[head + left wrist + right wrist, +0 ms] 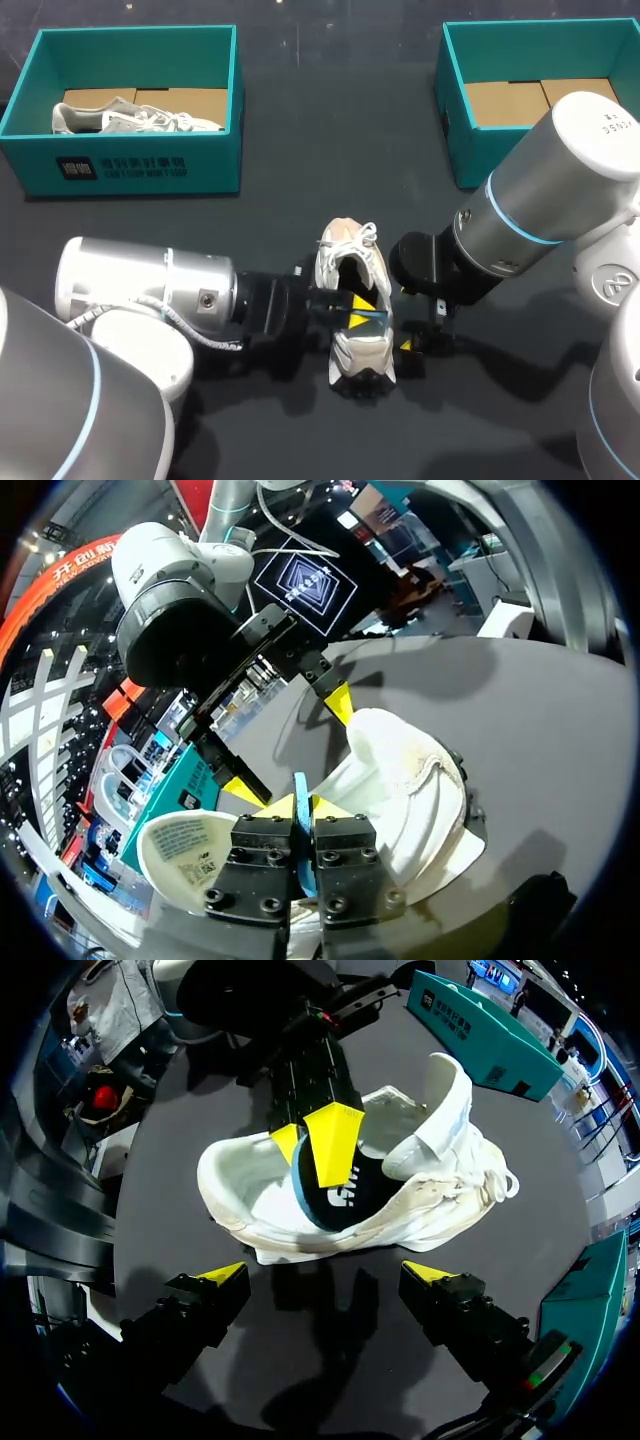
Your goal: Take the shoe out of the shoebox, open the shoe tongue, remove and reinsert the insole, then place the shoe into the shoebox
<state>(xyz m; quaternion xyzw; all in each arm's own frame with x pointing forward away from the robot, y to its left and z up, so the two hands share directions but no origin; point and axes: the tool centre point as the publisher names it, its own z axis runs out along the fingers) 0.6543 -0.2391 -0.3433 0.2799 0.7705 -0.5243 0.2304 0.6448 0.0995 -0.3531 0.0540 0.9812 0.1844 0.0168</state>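
Starting with the head view, you have item one: the white shoe (355, 265), sitting upright on the dark table (300, 215), out of both boxes and between the two arms. Item two: the left gripper (355, 312), reaching into the shoe's opening with a bluish insole (368, 318) at its tips. Item three: the right gripper (415, 350), just beside the heel and apart from it. Item four: an empty shoebox (470, 145) at far right, and a second shoebox (140, 165) at far left holding another shoe (130, 120). Left wrist view: the left gripper (300, 805) has its jaws pressed together on the thin blue edge of the insole (300, 780). The shoe (415, 790) lies just beyond, with what looks like its tongue (190, 850) folded out, label showing. The right gripper (290, 745) is ahead, spread. Right wrist view: the right gripper (330, 1275) is wide apart and holds nothing, over the table short of the shoe (430, 1210). The left gripper (310, 1145) is inside the opening, pinching the dark insole (345, 1195), which sits partly within. Step in hand, as far as you can judge: the insole stage, though you cannot tell whether it is coming out or going in. Next you will likely need the shoe steadied, probably by the right gripper, so the insole slides along the sole without buckling.
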